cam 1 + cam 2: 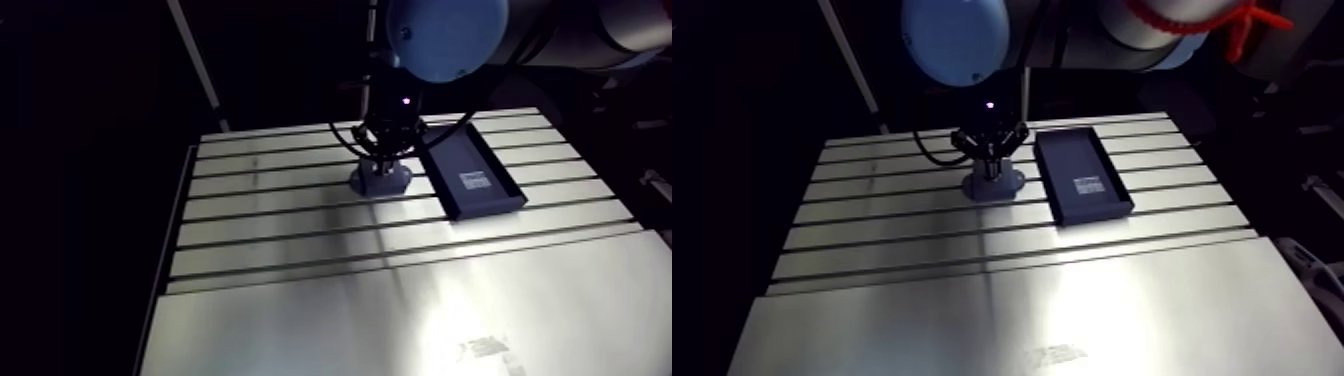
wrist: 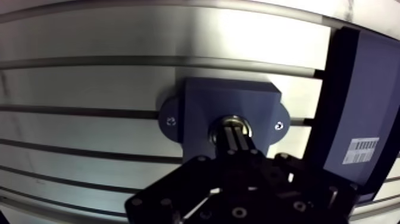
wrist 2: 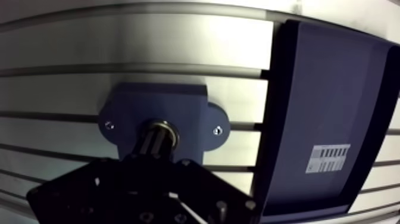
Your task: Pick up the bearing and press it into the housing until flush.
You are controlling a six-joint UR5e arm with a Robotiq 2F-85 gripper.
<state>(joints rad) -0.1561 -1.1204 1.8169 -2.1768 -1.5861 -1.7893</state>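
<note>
In the arm view the tool (image 1: 383, 160) hangs straight down over the dark blue bearing housing (image 1: 380, 182), which stands on the slotted aluminium worktop (image 1: 300, 300) slightly above the middle of the frame. Just right of the housing lies a shallow dark blue tray (image 1: 455, 158), set at a slight angle to the worktop's slots, with a white barcode label (image 1: 474, 183) on its floor.

The wrist view shows the housing as a square block with a rounded ear on each side, and a screw (image 2: 171, 120) in each ear. The bearing (image 2: 213, 130) sits in the round bore in the middle of the block, showing as a bright metal ring. The tool's two fingers (image 2: 228, 132) are closed against each other, with only a thin line between them, and their tips sit on the bearing at the mouth of the bore. Whether the ring lies flush with the block's top face cannot be told. The tray lies beside the housing, near it but not touching.
</note>
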